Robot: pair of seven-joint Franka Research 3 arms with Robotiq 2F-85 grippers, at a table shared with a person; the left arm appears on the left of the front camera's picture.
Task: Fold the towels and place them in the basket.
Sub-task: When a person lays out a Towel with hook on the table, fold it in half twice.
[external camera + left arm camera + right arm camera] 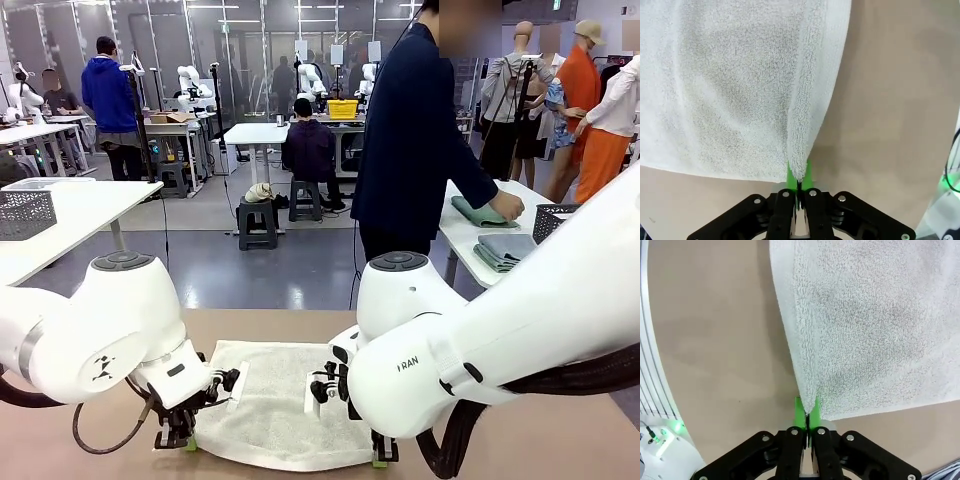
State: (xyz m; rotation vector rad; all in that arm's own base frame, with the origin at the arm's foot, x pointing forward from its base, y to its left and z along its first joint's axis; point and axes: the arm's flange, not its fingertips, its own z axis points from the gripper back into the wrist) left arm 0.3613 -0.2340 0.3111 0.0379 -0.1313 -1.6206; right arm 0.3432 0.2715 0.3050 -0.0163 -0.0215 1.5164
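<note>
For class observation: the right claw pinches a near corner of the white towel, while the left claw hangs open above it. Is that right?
No: the left claw is also shut on a near corner of the white towel, as the left wrist view shows. The right claw does pinch its corner.

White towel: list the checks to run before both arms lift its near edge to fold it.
1. Left gripper shut on the white towel at a near corner: ok.
2. Right gripper shut on the other near corner: ok.
3. Towel spread flat on the table, apart from the pinched ridges at the grippers: ok.
4. Bare table beyond the towel's far edge, nothing in the fold path: ok.
5. Person's hand away from the towel, resting on a green cloth at the side table: ok.
6. Enough fabric pinched to survive the lift: cannot tell.
</note>
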